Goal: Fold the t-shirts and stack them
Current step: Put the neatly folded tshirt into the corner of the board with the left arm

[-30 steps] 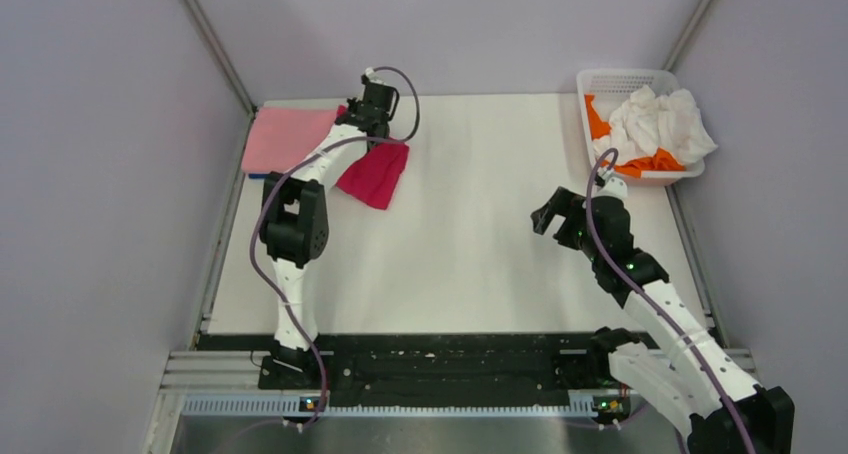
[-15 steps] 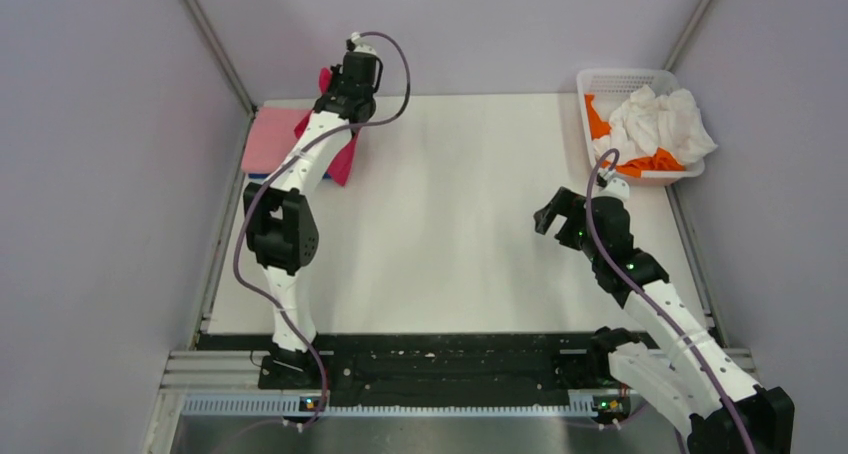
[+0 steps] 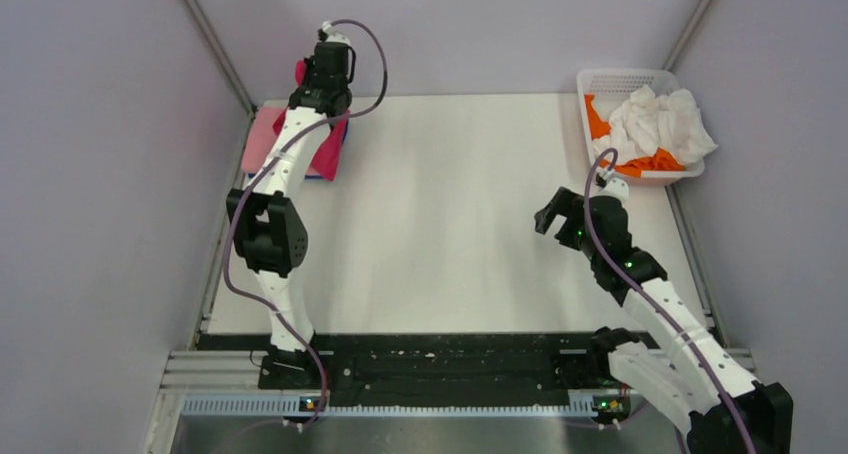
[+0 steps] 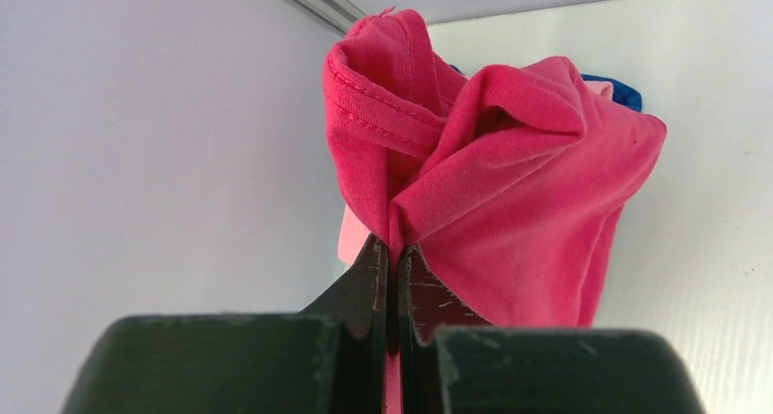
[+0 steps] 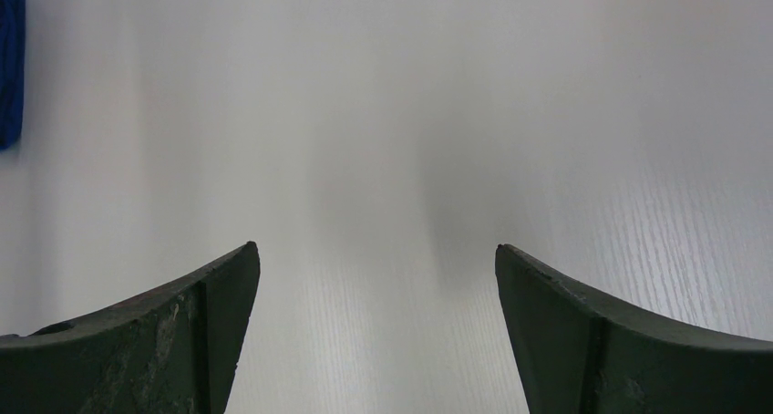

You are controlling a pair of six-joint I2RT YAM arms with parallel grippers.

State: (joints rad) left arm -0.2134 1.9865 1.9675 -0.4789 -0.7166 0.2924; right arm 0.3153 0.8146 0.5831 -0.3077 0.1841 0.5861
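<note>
The crimson-red soft cloth t-shirt [image 4: 510, 186] hangs bunched in the air at about 10 o'clock of the white table [image 3: 460, 224], close to the far left corner. A fold of it is pinched in the left end effector [image 4: 394, 259], whose two dark fingers are pressed together on the cloth. Just under and behind it lies the light pink folded t-shirt [image 3: 260, 142], and the blue folded t-shirt [image 4: 613, 89] shows at the edge of this pile, it seems beneath the pink one.

I judge that the step in hand is to bring the red shirt onto this pile. The next move calls for lowering it so that it lies flat and square on the pink one and does not fall in a heap, and only then letting the fingers part.

The right end effector [image 5: 376, 247] hovers over bare table at about 4 o'clock, its fingers spread wide and holding nothing. At 1 o'clock the white plastic mesh basket [image 3: 625, 77] holds the crumpled white t-shirt [image 3: 660, 119] and the orange t-shirt [image 3: 655, 162], so more folding is left.
</note>
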